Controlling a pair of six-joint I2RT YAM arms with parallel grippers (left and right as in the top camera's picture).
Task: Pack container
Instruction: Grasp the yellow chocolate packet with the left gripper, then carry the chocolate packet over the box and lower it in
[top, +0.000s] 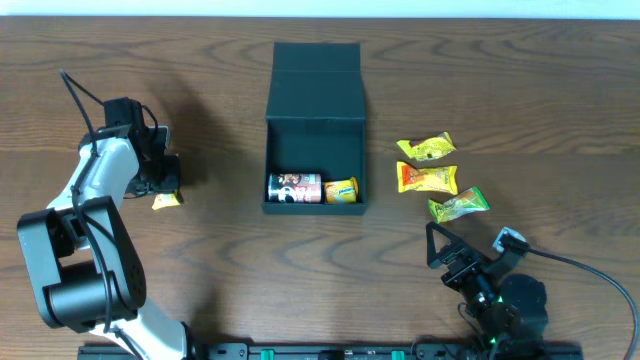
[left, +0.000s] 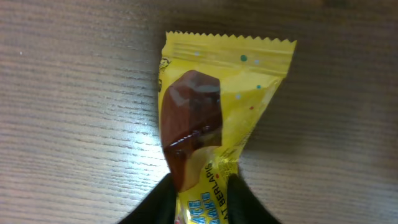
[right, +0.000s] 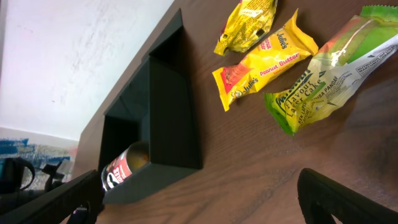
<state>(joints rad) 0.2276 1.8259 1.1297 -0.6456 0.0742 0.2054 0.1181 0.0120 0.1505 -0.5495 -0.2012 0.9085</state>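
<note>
The dark teal container (top: 314, 129) stands open at the table's middle, lid flap laid back. It holds a small chip can (top: 294, 188) and a yellow packet (top: 341, 190). It also shows in the right wrist view (right: 168, 118). My left gripper (top: 163, 190) at the far left is shut on a yellow cake packet (left: 214, 124), which lies on the wood. My right gripper (top: 452, 252) is open and empty near the front right edge. Three packets lie right of the container: yellow (top: 427, 149), orange-yellow peanut butter (top: 428, 179), green (top: 459, 206).
The wooden table runs out to its back edge near a white wall (right: 74, 50). The right arm's base (top: 510, 310) sits at the front right, with a cable trailing right. The left arm's body (top: 80, 270) fills the front left.
</note>
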